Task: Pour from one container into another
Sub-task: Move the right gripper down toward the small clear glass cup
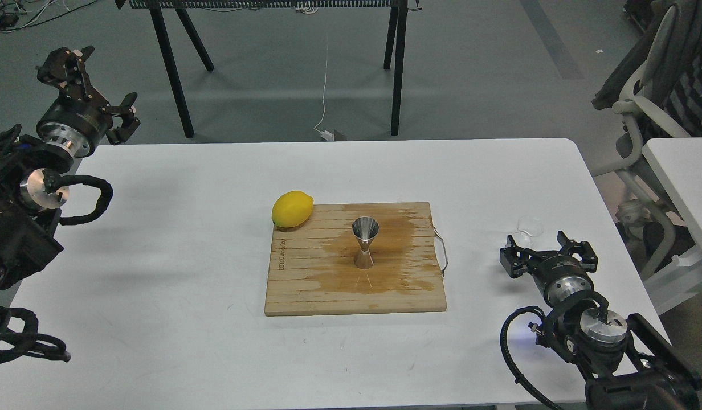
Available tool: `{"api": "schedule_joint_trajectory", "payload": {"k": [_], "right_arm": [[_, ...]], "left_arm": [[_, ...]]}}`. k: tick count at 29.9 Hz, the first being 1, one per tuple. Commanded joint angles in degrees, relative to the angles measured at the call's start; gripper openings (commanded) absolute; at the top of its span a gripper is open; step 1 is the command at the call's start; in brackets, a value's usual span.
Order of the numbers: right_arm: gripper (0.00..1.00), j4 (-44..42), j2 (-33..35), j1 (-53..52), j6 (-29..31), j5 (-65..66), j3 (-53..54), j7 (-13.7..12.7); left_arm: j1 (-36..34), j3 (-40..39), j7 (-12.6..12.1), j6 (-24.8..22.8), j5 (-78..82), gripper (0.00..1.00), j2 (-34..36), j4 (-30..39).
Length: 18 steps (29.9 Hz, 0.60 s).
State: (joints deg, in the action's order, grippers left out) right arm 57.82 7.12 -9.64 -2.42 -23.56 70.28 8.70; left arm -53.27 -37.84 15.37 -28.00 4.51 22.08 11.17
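Note:
A shiny steel jigger [365,243] stands upright near the middle of a wooden board [305,285], on a wet stain. A tiny clear glass cup [529,228] sits on the white table to the right of the board. My right gripper [547,245] is just in front of the cup, open, its fingers spread to either side with the cup a little beyond them. My left gripper [97,91] is raised over the table's far left corner, open and holding nothing.
A yellow lemon [292,209] lies at the board's far left corner. The board has a wire handle [442,253] on its right side. A chair [647,97] and a second table [681,182] stand to the right. Black table legs [174,74] stand behind.

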Motion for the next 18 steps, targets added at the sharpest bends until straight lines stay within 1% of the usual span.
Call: {"api": "schedule_joint_trajectory", "payload": {"k": [1,5,10,18], "right_arm": [[0.99,-2.4,-0.8,-1.4,-0.1,0.0,-0.6,0.0],[0.99,-5.3,-1.1,-2.8,0.0,0.0,-0.7,0.0],[0.97,-6.1,-1.5,-3.1,0.1,0.1,-0.8,0.0],[0.87,-8.3,-1.6,-4.5,0.1,0.2,-1.1,0.1]], "left_arm": [[0.0,0.0,0.0,0.0,0.0,1.0,0.1,0.0],[-0.1,-0.1,0.2,0.0,0.0,1.0,0.2,0.0],[-0.1,-0.1,0.3,0.0,0.0,1.0,0.2,0.0],[-0.1,-0.1,0.4,0.0,0.0,1.0,0.2,0.0]]}}
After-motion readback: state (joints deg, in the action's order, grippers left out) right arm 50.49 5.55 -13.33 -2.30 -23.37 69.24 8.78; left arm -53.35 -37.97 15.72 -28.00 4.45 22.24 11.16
